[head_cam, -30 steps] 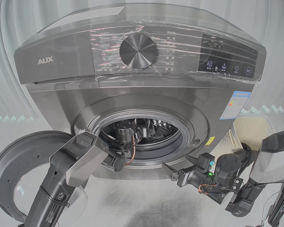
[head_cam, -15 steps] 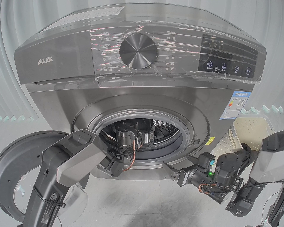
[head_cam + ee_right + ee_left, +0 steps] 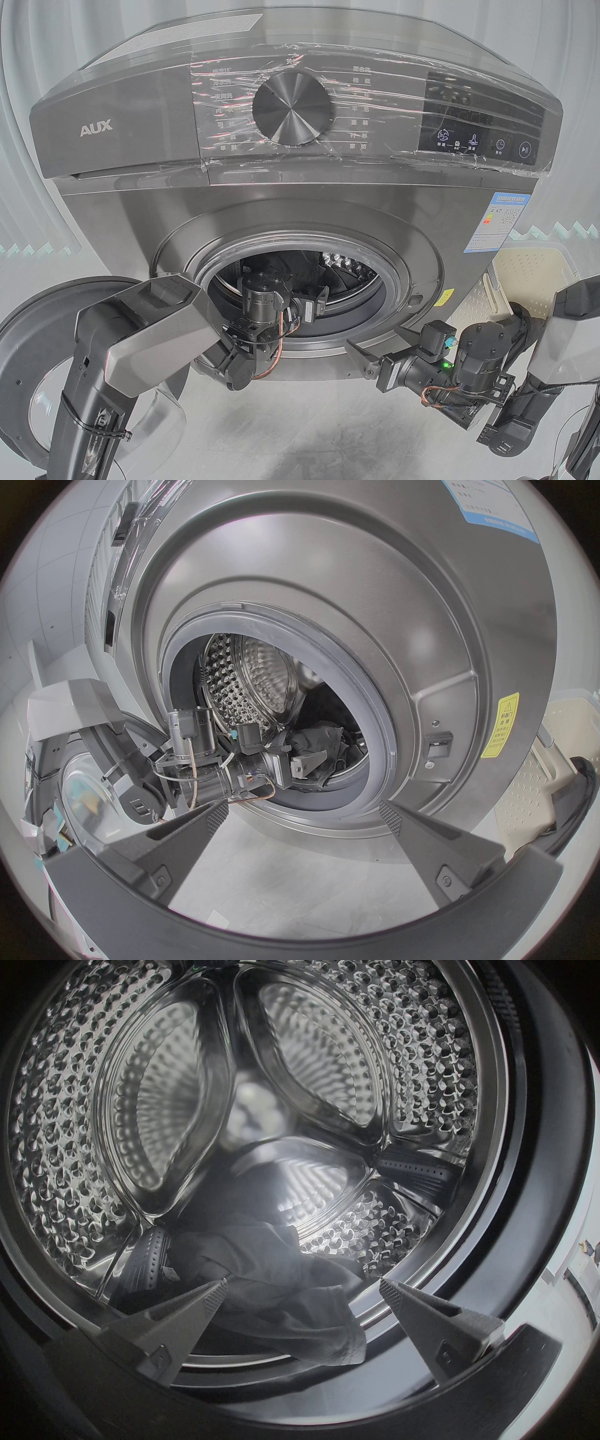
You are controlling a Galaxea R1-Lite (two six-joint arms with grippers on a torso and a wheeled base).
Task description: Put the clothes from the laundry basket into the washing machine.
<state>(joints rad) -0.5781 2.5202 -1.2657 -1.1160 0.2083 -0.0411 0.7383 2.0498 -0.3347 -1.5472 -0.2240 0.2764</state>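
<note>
Left gripper (image 3: 301, 1288) sits at the mouth of the washing machine (image 3: 312, 206) with its fingers spread wide and nothing between them. Past the fingertips I see a grey garment (image 3: 269, 1266) lying crumpled on the bottom of the drum (image 3: 181, 1085), towards the front. One corner of it reaches down to the drum's front lip. I read that as one piece delivered and let go, so this leg of the job looks done.

Right gripper (image 3: 375, 349) hangs low in front of the machine, below the porthole and off to my right side. It is also wide open and carries nothing. The door (image 3: 37, 350) is swung fully open on the left, with my left arm reaching across it.

What is left depends on the laundry basket (image 3: 531, 275), which stands just beside the machine on the right. I can see its cream perforated wall, but my right arm covers the lower part. I cannot tell whether any clothes lie in it.

My guess is that the next round starts there, if anything remains. The corner at the lip is the one thing I would watch, since it could catch at the seal if the door closes. A push deeper may be worthwhile.
</note>
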